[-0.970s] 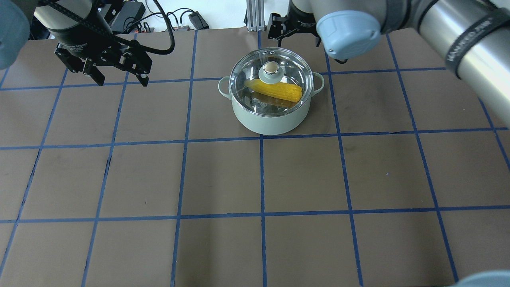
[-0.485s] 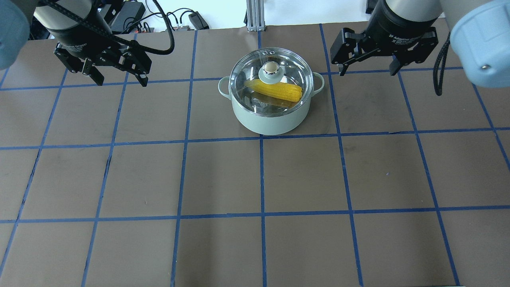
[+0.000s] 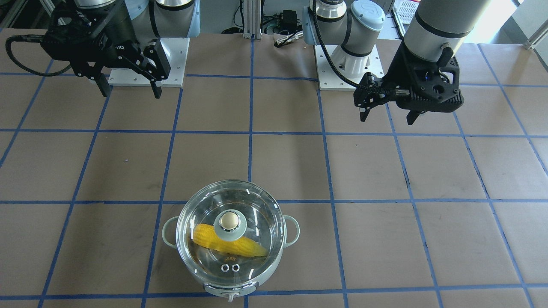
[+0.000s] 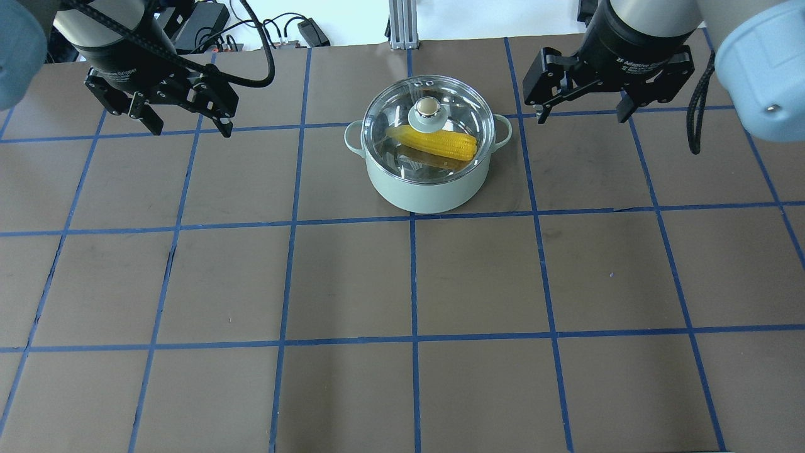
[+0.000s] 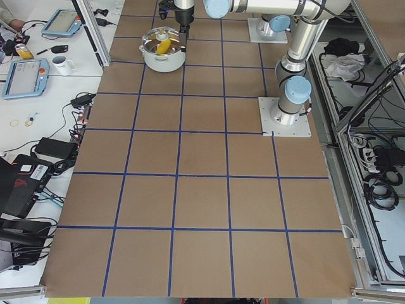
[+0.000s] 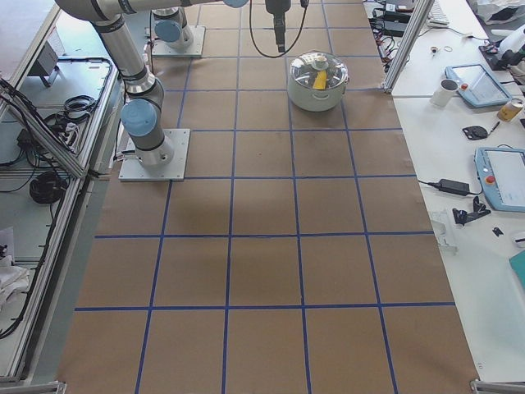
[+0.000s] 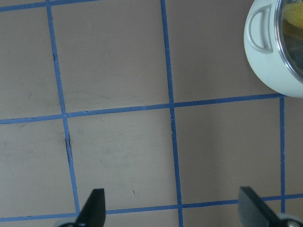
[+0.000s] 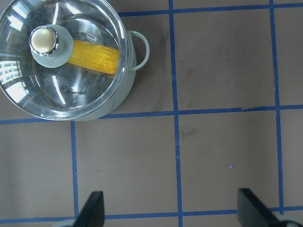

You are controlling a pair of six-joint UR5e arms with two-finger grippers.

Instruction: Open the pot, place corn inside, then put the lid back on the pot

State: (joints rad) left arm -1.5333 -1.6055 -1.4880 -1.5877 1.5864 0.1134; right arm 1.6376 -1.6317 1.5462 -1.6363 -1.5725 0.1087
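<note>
The mint-green pot stands on the table at the far middle, with the glass lid seated on it. The yellow corn lies inside, seen through the lid. My left gripper is open and empty, hovering well to the pot's left. My right gripper is open and empty, hovering just right of the pot's right handle. The right wrist view shows the lid, its knob and the corn. The left wrist view shows only the pot's edge.
The brown table surface carries a grid of blue tape lines. Cables and power bricks and an aluminium post sit beyond the far edge. The arm bases stand at the robot's side.
My right arm has swung away from behind the pot to the pot's right side, its open gripper now in plain view. The left gripper, pot, lid and corn have not moved.
</note>
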